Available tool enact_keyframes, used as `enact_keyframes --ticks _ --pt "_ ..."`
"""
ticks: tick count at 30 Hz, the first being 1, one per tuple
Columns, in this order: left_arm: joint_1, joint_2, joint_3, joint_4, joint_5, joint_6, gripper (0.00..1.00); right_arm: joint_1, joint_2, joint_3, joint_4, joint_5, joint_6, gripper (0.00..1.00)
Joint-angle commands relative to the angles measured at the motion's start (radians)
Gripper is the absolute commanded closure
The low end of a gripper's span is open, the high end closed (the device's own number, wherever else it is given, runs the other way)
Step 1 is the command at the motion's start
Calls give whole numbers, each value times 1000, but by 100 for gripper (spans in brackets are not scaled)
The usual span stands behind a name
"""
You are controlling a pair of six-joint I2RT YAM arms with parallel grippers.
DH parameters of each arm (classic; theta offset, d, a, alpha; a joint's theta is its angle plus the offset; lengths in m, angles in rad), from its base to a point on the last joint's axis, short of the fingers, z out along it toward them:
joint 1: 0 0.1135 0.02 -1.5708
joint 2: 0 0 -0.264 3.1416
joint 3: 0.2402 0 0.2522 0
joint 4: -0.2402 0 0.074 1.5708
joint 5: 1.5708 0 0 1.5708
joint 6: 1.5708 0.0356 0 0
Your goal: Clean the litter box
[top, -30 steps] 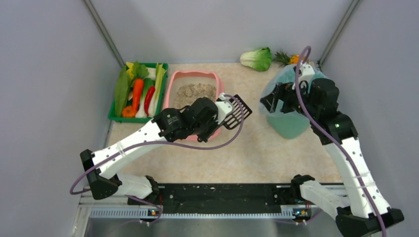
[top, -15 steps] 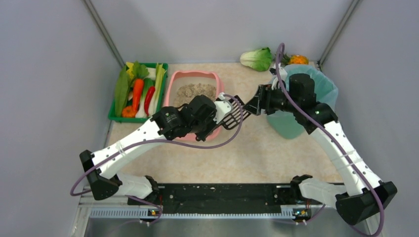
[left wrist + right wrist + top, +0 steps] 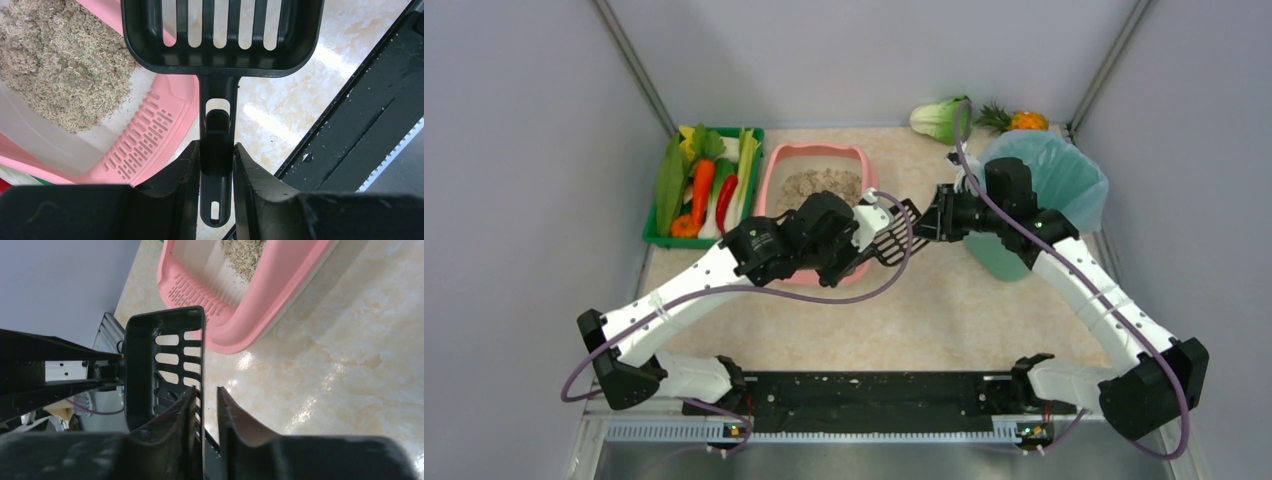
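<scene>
My left arm stretches over the litter box, back-left on the bench, left fingers clamped on the scoop handle. My right fingers straddle its rim; whether they grip, I cannot tell. Bare bench lies nearer me.

Smooth pink plastic litter box; rough, matt grey-beige granules inside it; satin black plastic scoop beside it; glossy, marble-patterned bench beneath it.
</scene>
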State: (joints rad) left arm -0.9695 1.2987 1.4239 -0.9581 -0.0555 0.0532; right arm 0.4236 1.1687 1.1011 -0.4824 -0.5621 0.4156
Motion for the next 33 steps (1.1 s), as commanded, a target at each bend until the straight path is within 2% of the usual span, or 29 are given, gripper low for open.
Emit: enact_keyframes --ticks 1,3,8,11,13,18,25,29,33 --pt "7 -36 19 43 25 13 100 10 2 -26 100 -41 38 86" --pt "10 -46 8 55 21 15 97 10 -4 -31 118 -44 50 100" --pt "28 -100 -49 124 14 16 63 9 -5 -41 160 -58 102 100" --pt "61 -140 -88 178 31 9 36 7 -12 -56 198 -67 151 100" --pt "83 -168 -117 211 44 2 27 6 -14 -63 216 -70 179 100" --pt "101 -221 -181 278 50 -10 24 3 -10 -65 223 -74 225 100" --pt "101 -283 -284 380 51 -15 28 1 -8 -73 234 -82 294 100" --pt "101 -304 -323 429 75 -6 34 2 -10 -79 234 -86 312 100" --pt "101 -306 -331 447 97 4 44 1 -12 -85 234 -93 319 100"
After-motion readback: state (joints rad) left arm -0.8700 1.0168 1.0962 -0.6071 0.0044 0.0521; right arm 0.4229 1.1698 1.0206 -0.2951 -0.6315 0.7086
